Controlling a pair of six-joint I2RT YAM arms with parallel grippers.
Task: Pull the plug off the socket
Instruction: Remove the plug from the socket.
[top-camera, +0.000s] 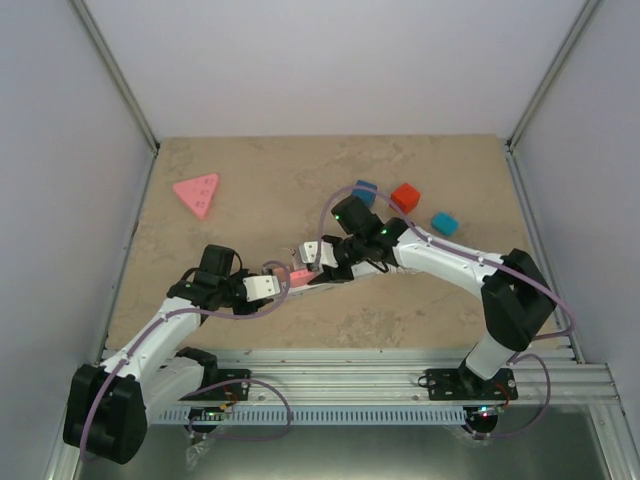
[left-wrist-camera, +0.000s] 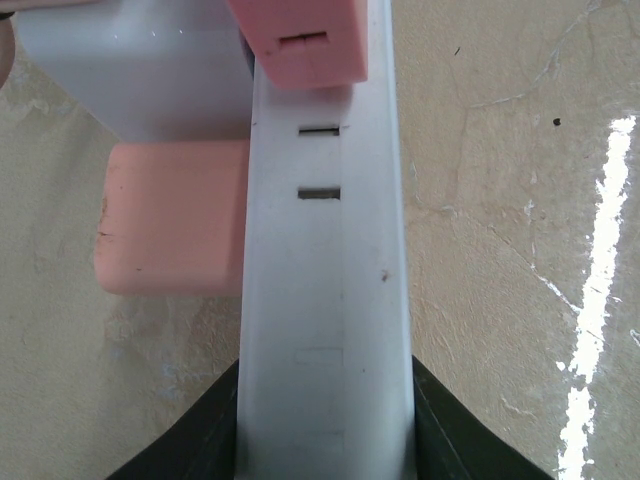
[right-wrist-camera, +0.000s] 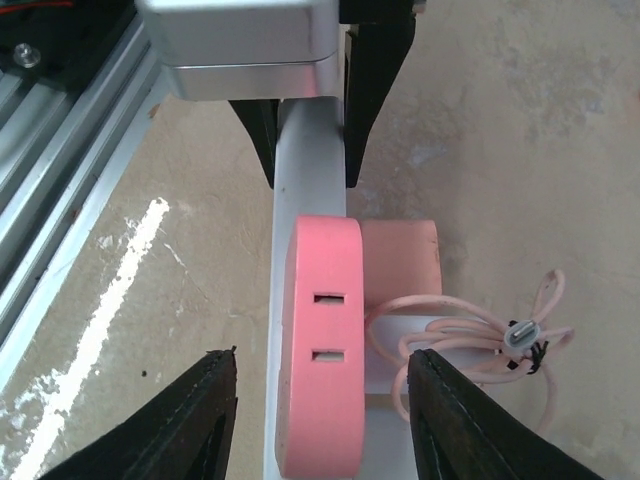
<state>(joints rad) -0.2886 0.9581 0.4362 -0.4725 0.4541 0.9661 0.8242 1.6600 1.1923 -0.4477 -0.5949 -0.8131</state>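
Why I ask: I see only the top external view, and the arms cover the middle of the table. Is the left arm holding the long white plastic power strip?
Observer: Yes. The left gripper has its jaws shut on the long white plastic power strip, one on either side.
Operator: And the right one?
Observer: The right gripper is open. Its jaws flank a pink oval plastic piece with two slots that sits on the strip, with a gap on each side.
Operator: Any cable near there?
Observer: A thin pink cable lies coiled on the table beside the strip, next to a pink rounded block.
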